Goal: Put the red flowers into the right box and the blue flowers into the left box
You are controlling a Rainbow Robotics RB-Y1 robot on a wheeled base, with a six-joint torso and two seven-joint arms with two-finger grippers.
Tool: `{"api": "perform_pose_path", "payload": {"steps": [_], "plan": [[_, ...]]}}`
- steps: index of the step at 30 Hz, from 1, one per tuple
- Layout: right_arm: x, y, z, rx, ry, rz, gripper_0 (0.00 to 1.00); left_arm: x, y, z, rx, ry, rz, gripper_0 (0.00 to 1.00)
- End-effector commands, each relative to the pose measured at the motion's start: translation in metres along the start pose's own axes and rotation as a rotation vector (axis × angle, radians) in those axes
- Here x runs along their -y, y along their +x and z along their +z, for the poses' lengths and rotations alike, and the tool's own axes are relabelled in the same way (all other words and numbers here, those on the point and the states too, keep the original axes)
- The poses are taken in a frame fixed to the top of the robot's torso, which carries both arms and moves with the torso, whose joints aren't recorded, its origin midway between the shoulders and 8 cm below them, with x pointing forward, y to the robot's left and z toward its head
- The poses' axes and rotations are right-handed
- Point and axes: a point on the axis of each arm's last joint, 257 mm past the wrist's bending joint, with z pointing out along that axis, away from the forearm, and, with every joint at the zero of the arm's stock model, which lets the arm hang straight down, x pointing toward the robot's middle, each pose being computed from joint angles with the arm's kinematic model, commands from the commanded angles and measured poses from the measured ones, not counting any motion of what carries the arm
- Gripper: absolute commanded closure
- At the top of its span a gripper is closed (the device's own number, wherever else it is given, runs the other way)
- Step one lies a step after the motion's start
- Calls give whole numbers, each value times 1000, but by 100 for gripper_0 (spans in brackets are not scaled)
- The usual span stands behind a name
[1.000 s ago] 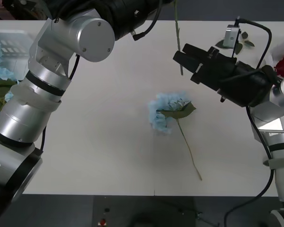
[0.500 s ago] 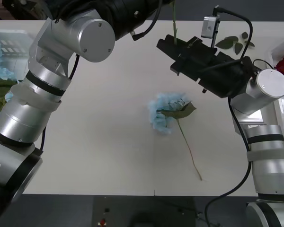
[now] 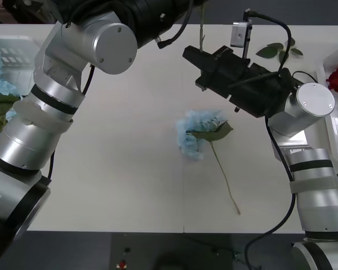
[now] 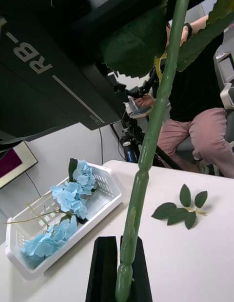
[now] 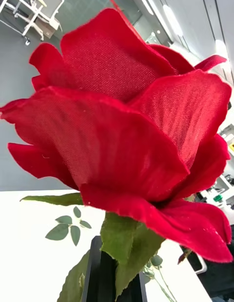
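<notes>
Both tools held one red rose (image 5: 126, 136) upright: left tool (image 5: 114, 277) clamped under head, right tool (image 4: 119, 270) clamped low on stem; right box (image 3: 335, 107) lay rightward.

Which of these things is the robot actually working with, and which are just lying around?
Part of the job: red rose, gripped by left hand and right hand; blue flower on the table; left box; right box.
Lying about: leaf sprig.

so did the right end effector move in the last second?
Yes. The right end effector moved toward the robot's left, away from the right box, and now sits beyond the blue flower lying mid-table.
</notes>
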Motion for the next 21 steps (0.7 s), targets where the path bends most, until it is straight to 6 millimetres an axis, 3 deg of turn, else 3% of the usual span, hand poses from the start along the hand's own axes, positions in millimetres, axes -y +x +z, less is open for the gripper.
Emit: {"api": "perform_pose_path", "payload": {"steps": [1,15,16,17,18,19,20,21], "plan": [[-10,-17,8,14,-28,1,100,30,-17,7,28,49,4,100],[-7,-18,8,15,-21,13,100,30,-17,7,28,49,4,100],[-7,-19,8,18,-21,13,100,24,-10,7,23,42,-13,98],[-6,-19,8,16,-19,15,100,23,-11,7,26,40,-15,61],[-6,-19,8,16,-19,15,100,22,-12,6,32,40,-17,44],[-7,-18,8,15,-21,17,100,22,-24,4,69,48,-15,12],[-6,-19,8,15,-19,15,100,21,-25,3,81,52,-21,0],[-6,-19,8,16,-19,16,100,22,-27,3,88,57,-20,0]]}}
